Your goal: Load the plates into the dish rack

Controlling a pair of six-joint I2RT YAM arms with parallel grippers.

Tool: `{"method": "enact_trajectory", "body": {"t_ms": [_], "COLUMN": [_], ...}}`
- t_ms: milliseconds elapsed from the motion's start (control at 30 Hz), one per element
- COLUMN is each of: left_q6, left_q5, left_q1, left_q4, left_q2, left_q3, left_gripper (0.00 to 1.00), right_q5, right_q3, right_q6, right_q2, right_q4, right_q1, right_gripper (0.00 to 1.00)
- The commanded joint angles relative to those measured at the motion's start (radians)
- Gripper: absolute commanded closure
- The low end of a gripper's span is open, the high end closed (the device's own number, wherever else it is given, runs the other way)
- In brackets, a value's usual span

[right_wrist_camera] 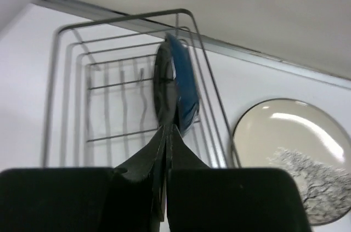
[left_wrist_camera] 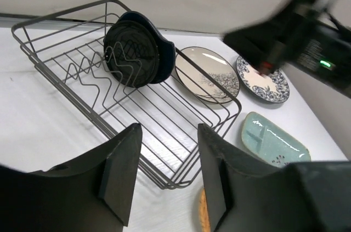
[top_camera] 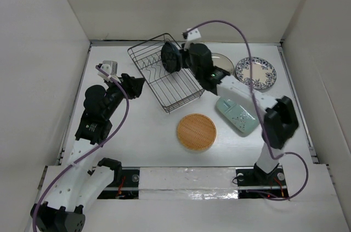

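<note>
- The right gripper [right_wrist_camera: 166, 129] is pinched fully shut with nothing in it, and its tip is close to the blue plate [top_camera: 170, 56]. A careless move from here could clip the rim and topple the plate.
- The blue plate stands on edge in the dish rack [top_camera: 174, 94], at the end of the prongs [left_wrist_camera: 82, 75] and just inside the rack's right side. The rack sits askew near the far edge of the table [top_camera: 137, 133]. It is light wire, so a nudge could make it skid.
- The plate lies parallel to that right side. Its inner side faces a separate dark plate in the rack and its blue face faces the beige plate [left_wrist_camera: 207, 74]. I cannot tell which way its long axis runs.
- The left gripper [left_wrist_camera: 167, 133] is about half open and empty beside the rack's left side.
- The beige plate lies flat just beside the rack and looks awkward to lift cleanly.
</note>
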Motion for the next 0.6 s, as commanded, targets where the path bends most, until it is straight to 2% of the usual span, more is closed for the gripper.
{"method": "enact_trajectory", "body": {"t_ms": [0, 33, 100, 133, 167, 267, 367, 400, 433, 533, 567], "left_q6": [0.010, 0.010, 0.008, 0.008, 0.007, 0.007, 0.007, 0.007, 0.007, 0.007, 0.007], "left_q5": [-0.003, 0.000, 0.001, 0.002, 0.002, -0.004, -0.004, -0.004, -0.004, 0.007, 0.008], "left_q1": [-0.001, -0.001, -0.001, -0.001, -0.001, -0.001, -0.001, -0.001, -0.001, -0.001, -0.001], "left_q4": [0.037, 0.037, 0.037, 0.037, 0.035, 0.035, 0.035, 0.037, 0.035, 0.040, 0.040], "left_q2": [-0.017, -0.014, -0.014, -0.014, -0.014, -0.016, -0.017, -0.020, -0.023, -0.027, -0.027], "left_q3": [-0.012, -0.011, -0.011, -0.011, -0.011, -0.009, -0.012, -0.012, -0.012, -0.014, -0.012], "left_gripper": [0.59, 0.71, 0.87, 0.98, 1.00, 1.00, 1.00, 1.00, 0.91, 0.72, 0.70], "right_q5": [-0.121, -0.124, -0.130, -0.122, -0.130, -0.209, -0.314, -0.341, -0.364, -0.449, -0.478], "right_q3": [-0.299, -0.368, -0.487, -0.595, -0.648, -0.847, -1.013, -1.048, -1.076, -1.165, -1.176], "right_q6": [0.200, 0.243, 0.295, 0.368, 0.414, 0.560, 0.654, 0.674, 0.712, 0.742, 0.739], "right_q2": [-0.211, -0.309, -0.404, -0.452, -0.543, -0.677, -0.828, -0.877, -0.897, -0.938, -0.942], "right_q4": [0.096, 0.092, 0.026, -0.005, -0.075, -0.170, -0.221, -0.226, -0.238, -0.253, -0.250], "right_q1": [-0.027, -0.027, -0.038, -0.038, -0.065, -0.107, -0.136, -0.145, -0.145, -0.145, -0.145], "right_gripper": [1.00, 1.00, 1.00, 1.00, 1.00, 1.00, 1.00, 0.94, 0.72, 0.39, 0.35]}}
